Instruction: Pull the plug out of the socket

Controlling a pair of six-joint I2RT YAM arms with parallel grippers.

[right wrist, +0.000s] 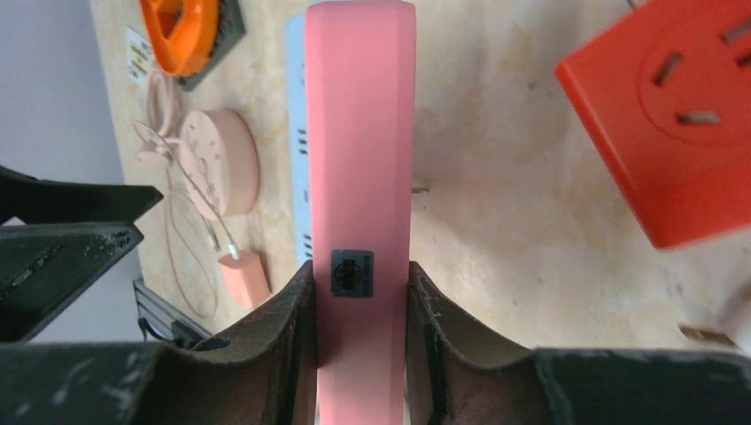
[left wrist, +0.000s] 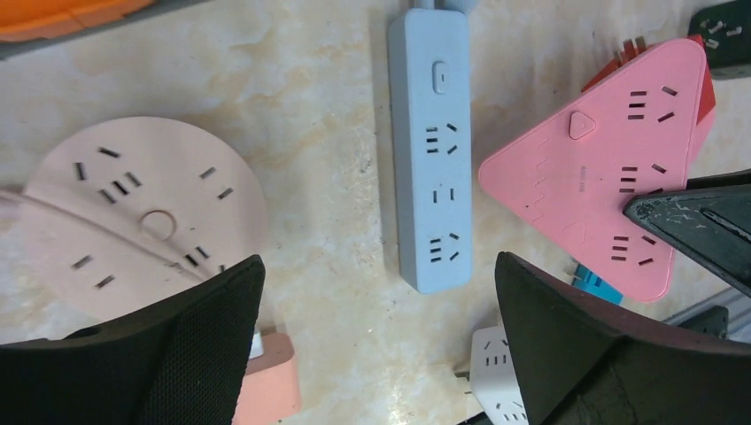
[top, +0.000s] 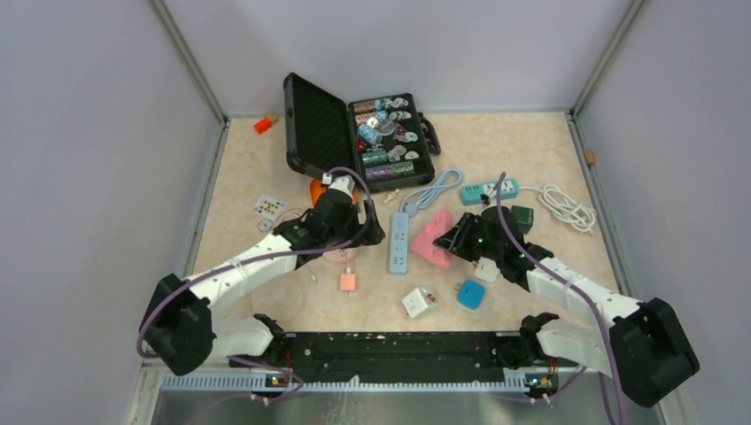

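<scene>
My right gripper (top: 458, 242) (right wrist: 359, 270) is shut on the pink triangular socket (top: 431, 237) (left wrist: 602, 168) (right wrist: 359, 133), one finger on each flat face. The holes on its top face that show are empty. My left gripper (top: 370, 235) (left wrist: 376, 266) hangs open over bare table, with nothing between its fingers. It is between a round pink socket (left wrist: 133, 212) and a light blue power strip (left wrist: 432, 150). A salmon plug (top: 347, 282) (left wrist: 266, 390) with a thin cable lies loose on the table just below the left finger.
A white cube adapter (top: 419, 302) and a blue adapter (top: 470, 294) lie near the front. A red adapter (right wrist: 673, 115) lies beside the pink socket. At the back are an open black case (top: 354, 133), a green strip (top: 489, 189) and a coiled white cable (top: 567, 208).
</scene>
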